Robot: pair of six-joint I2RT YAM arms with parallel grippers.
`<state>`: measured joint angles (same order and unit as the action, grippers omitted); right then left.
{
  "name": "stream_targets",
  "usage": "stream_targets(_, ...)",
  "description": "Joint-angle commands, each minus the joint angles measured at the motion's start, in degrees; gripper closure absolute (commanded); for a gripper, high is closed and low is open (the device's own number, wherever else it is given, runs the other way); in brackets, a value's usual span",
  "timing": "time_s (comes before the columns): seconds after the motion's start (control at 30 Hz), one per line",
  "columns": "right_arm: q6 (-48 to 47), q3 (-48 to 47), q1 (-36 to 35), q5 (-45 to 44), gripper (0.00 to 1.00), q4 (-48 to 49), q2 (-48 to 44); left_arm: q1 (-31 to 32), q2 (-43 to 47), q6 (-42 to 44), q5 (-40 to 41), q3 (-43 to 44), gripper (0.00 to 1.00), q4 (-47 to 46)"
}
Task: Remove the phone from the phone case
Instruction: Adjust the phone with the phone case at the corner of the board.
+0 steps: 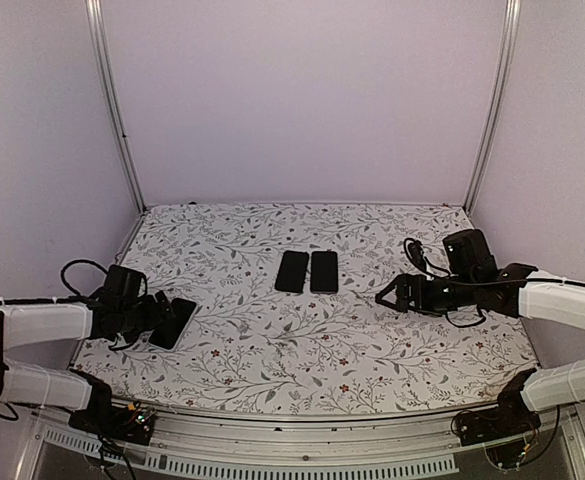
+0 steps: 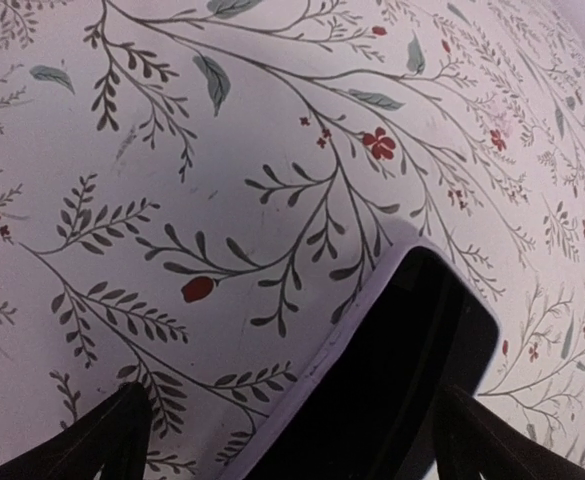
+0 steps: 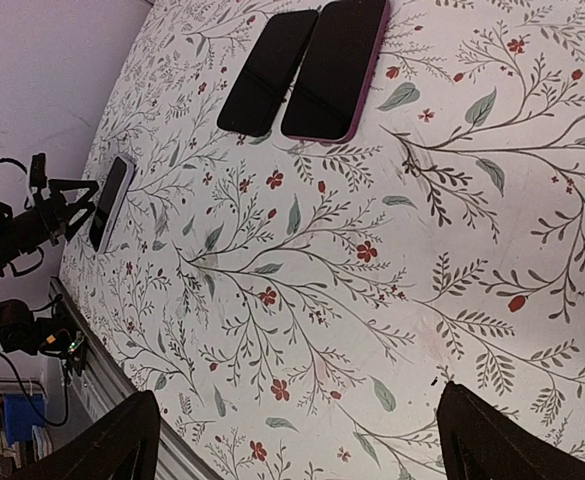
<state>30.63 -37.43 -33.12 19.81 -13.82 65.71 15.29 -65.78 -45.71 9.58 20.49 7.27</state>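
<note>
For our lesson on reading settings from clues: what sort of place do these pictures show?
Probably a robot test booth, not a home: plain walls on aluminium posts enclose a floral-patterned table, with the left arm and right arm mounted at its near edge.

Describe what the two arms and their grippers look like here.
Both the left arm and the right arm have white tubular segments linked by black joints. The left gripper and right gripper are black, with dark tapered fingers. Black cables loop loosely off each wrist.
</note>
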Motion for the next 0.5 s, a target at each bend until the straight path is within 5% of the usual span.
stream_targets(0.0,0.55,-0.56,-0.89,-1.26,0.01,1.36,0.47,0.28,-1.72,-0.94,-6.92,-2.18,0.0,-6.21)
stream_targets(0.47,0.5,-0.63,-1.59,-1.39,0.01,2.32,2.08,17.7,-10.56,-5.75,1.93,3.28,0.0,-1.28)
